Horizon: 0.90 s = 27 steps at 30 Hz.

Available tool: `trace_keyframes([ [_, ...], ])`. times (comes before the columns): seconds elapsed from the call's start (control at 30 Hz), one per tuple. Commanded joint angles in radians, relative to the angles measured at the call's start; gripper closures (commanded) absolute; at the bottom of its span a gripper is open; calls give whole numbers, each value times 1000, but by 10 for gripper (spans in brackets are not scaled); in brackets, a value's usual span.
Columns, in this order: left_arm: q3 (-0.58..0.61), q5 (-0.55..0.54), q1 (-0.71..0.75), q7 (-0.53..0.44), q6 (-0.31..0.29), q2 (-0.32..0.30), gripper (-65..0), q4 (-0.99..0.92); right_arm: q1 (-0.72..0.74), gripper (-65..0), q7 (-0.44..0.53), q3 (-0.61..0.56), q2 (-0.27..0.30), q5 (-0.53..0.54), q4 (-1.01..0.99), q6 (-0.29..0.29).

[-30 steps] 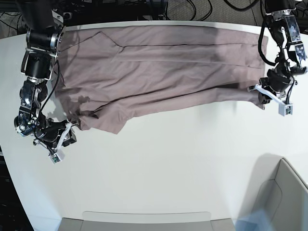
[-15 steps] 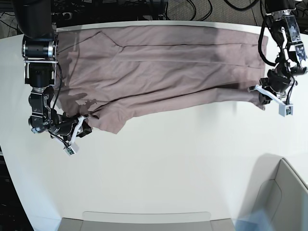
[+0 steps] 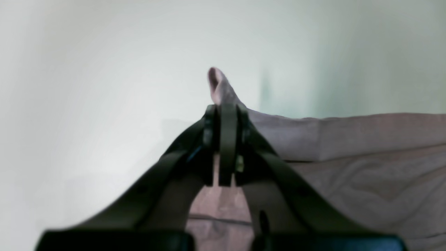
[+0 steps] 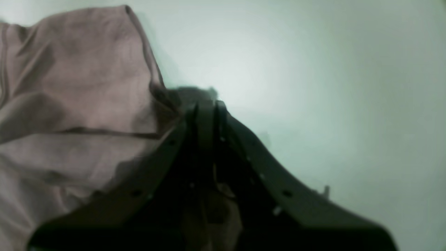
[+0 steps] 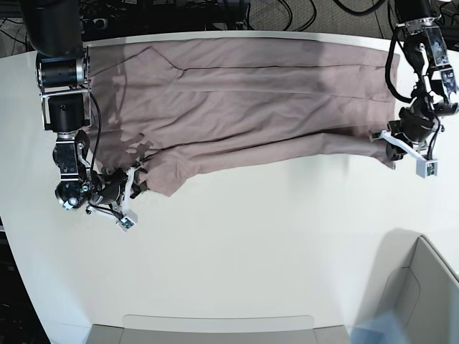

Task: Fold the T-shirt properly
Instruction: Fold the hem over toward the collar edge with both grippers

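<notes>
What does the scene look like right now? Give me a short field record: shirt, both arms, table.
shirt: T-shirt spread lengthwise along the table's far side, near edge rumpled
left gripper: jaws shut on the shirt's corner
right gripper: jaws shut on the T-shirt at its other near corner
table: white, bare in front of the shirt

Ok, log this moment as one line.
left tool: shut on T-shirt corner | right tool: shut on T-shirt edge | T-shirt: spread on table
</notes>
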Motion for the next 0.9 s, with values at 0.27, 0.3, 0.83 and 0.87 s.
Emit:
trace_keyframes([
  [0.27, -6, -8, -12, -22, -2, -15, 0, 14, -8, 0, -119, 128, -29, -15, 284, 13],
  [0.3, -7, -8, -12, -22, -2, -15, 0, 14, -14, 0, -147, 151, -33, -15, 313, 13],
  [0.83, -12, -8, -7, -22, -2, -15, 0, 20, -247, 0, -274, 301, -36, -15, 757, 13],
  [0.87, -12, -8, -7, -22, -2, -17, 0, 20, -267, 0, -274, 314, -36, -14, 775, 13],
])
